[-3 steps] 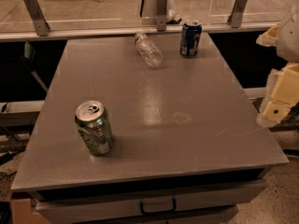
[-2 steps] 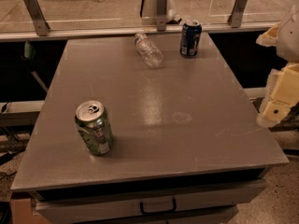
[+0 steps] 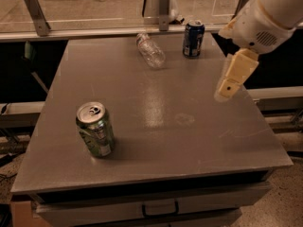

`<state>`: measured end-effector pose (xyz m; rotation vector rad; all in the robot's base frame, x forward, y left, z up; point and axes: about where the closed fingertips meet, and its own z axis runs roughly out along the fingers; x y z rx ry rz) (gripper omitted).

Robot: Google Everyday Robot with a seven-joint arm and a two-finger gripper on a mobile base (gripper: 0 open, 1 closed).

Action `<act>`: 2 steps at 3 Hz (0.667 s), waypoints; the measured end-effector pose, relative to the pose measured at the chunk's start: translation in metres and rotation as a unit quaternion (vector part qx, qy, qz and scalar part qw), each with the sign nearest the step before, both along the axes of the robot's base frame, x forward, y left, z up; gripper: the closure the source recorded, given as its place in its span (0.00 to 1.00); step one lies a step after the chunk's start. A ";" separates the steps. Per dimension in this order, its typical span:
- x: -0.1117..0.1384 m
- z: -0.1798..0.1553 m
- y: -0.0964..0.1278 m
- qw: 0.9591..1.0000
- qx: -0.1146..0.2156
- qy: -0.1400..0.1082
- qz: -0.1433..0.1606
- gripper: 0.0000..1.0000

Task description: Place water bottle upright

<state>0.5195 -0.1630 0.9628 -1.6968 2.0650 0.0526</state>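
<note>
The water bottle (image 3: 150, 51) is clear plastic and lies on its side at the far middle of the grey table (image 3: 156, 112), its cap end pointing away. My gripper (image 3: 230, 82) hangs over the table's right side, well to the right of the bottle and nearer to me, not touching it. The white arm reaches in from the top right corner.
A dark blue can (image 3: 193, 39) stands upright to the right of the bottle, at the far edge. A green soda can (image 3: 95, 129) stands upright at the near left. A metal rail with posts (image 3: 161, 25) runs behind the table. A drawer handle (image 3: 158, 208) shows below the front edge.
My arm and gripper have moved left from beyond the table's right edge to over its right side. The bottle and both cans have not moved on the table.
</note>
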 end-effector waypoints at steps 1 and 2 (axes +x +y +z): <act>0.060 -0.005 0.034 0.998 0.053 -0.022 0.006 0.00; 0.124 -0.014 0.068 0.994 0.102 -0.024 -0.013 0.00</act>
